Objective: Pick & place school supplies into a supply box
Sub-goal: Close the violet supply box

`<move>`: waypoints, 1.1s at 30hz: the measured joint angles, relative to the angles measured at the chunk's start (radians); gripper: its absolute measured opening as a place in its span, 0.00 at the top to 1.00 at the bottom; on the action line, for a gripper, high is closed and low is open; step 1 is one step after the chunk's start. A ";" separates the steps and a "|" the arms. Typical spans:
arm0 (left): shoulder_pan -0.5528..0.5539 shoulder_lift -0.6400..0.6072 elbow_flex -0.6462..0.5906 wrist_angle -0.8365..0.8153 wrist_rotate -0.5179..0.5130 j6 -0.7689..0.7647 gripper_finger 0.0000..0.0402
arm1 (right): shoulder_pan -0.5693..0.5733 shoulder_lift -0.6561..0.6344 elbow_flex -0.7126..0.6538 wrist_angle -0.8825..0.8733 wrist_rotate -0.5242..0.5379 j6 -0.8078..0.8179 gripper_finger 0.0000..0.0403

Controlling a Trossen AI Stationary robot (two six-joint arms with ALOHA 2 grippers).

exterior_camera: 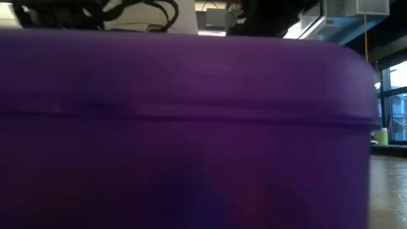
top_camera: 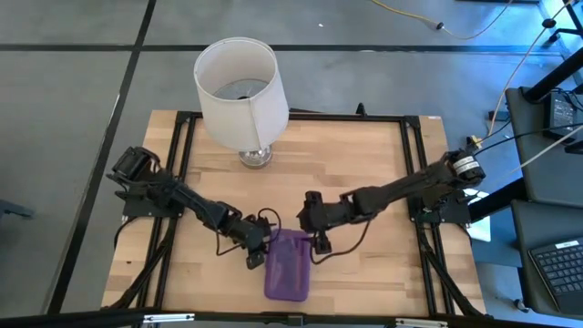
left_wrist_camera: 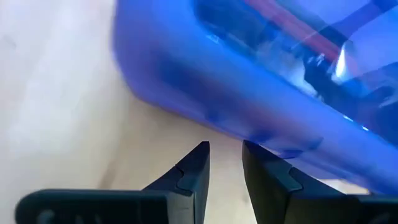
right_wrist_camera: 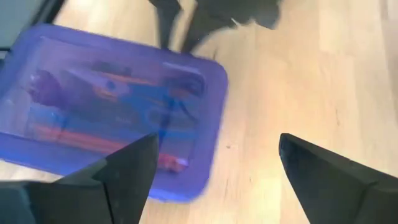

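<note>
- Nowhere on the case, lamp or arms does any readable writing or brand show.
- Closed and flat, the purple supply box (top_camera: 288,265) lies on the wooden worktop (top_camera: 364,182) near its 6 o'clock edge in the high view, with its long side running from 12 to 6.
- Through its translucent lid, the right wrist view shows the school supplies (right_wrist_camera: 118,112) inside: orange and red sticks and blue shapes, too blurred to tell apart.
- At the box's 9 to 10 o'clock side sits the left tool (top_camera: 256,248), just beside the box's long wall; its fingers (left_wrist_camera: 193,171) stand a narrow gap apart with nothing between them, tips close to the wall.
- At the box's 1 o'clock corner the right tool (top_camera: 319,244) hangs with its fingers (right_wrist_camera: 134,171) spread wide and empty, the box just off to one side.
- Both arms reach low toward the worktop's centre from the 9 and 3 o'clock edges, elbows nearly straight.
- At 12 o'clock, well apart from the box, stands a white-shaded lamp (top_camera: 237,87).
- Purple plastic fills almost all of the low view.
</note>
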 joint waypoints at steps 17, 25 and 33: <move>-0.079 0.000 0.000 0.072 0.026 -0.059 0.78 | 0.154 0.086 0.012 0.125 0.112 0.324 0.17; -0.154 0.010 0.000 0.130 -0.061 -0.067 0.78 | 0.177 0.264 0.164 0.083 0.117 0.323 0.17; -0.183 0.047 0.000 0.145 -0.084 -0.062 0.78 | 0.197 0.381 0.373 -0.211 0.178 0.395 0.17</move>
